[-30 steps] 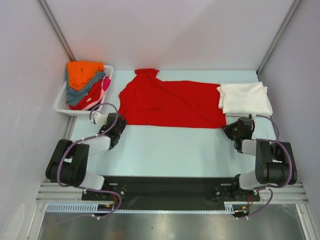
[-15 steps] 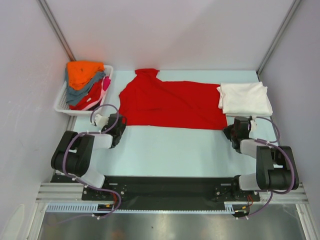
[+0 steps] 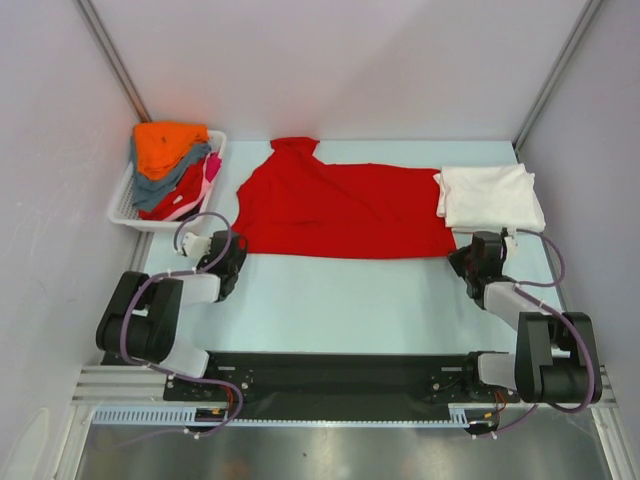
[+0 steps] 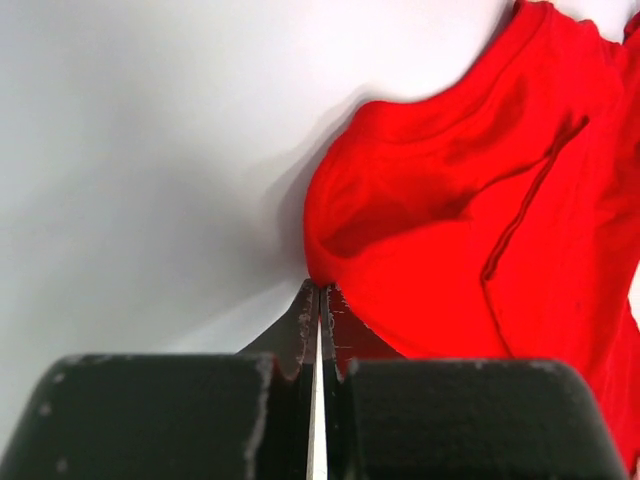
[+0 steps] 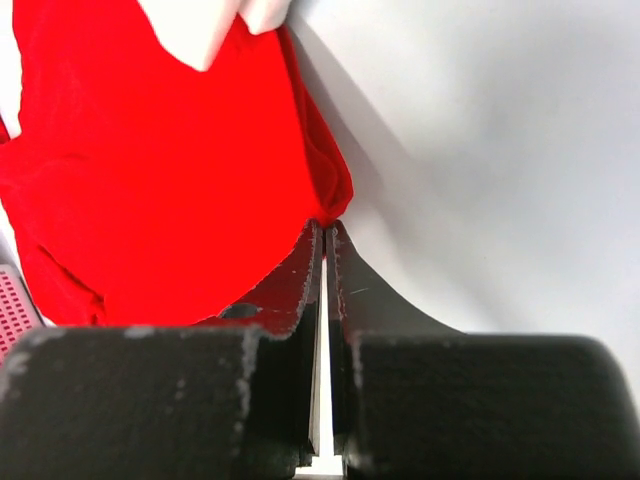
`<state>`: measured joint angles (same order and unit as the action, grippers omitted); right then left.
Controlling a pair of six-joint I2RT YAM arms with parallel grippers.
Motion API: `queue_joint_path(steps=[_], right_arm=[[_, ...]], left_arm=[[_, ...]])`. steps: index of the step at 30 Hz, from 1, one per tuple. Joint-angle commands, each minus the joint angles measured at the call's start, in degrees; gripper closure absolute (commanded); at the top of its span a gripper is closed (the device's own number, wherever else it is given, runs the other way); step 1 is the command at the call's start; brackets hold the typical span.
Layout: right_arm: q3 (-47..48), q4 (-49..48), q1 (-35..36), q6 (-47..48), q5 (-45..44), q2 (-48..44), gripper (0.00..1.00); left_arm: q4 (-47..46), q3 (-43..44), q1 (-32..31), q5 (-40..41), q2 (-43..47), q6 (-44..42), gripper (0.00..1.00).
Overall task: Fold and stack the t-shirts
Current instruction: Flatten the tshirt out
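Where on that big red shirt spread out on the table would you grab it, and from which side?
At the two near corners of the red shirt, coming in low from the near edge. It lies flat with its long near edge facing the arms, so both corners are free to pinch. The left tool and right tool are shut on those corners.

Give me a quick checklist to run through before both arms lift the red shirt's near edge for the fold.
1. Left hand shut on the red t-shirt at its near corner: ok.
2. Right hand shut on the other near corner: ok.
3. Cream-white t-shirt kept out of the grip: ok in the right wrist view, though it overlaps the red cloth's edge.
4. Red shirt lying flat: not ok, creases and a bunched sleeve show.
5. White mesh basket of unfolded shirts apart from the red shirt: ok.
6. How much cloth each hand holds: cannot tell.
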<state>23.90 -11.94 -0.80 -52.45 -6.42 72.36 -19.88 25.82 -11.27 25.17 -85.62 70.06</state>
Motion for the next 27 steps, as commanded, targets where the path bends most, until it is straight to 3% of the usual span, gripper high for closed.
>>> queue_joint_path(steps=[1, 6, 16, 27], right_arm=[[2.29, 0.96, 0.09, 2.61, -1.32, -1.17, 1.0], [3.08, 0.26, 0.62, 4.28, -0.88, -1.08, 1.0], [8.26, 6.22, 6.25, 11.05, -8.61, -2.75, 1.0], [9.58, 8.33, 7.04, 11.75, -7.56, -4.42, 1.0]], left_arm=[[1.42, -0.69, 0.81, 2.43, 3.62, 0.17, 1.0], [4.14, -0.78, 0.81, 4.01, 7.48, -0.72, 1.0], [7.48, -0.07, 0.81, 1.64, 12.59, -6.08, 1.0], [12.58, 0.36, 0.81, 1.9, 17.76, -7.65, 1.0]])
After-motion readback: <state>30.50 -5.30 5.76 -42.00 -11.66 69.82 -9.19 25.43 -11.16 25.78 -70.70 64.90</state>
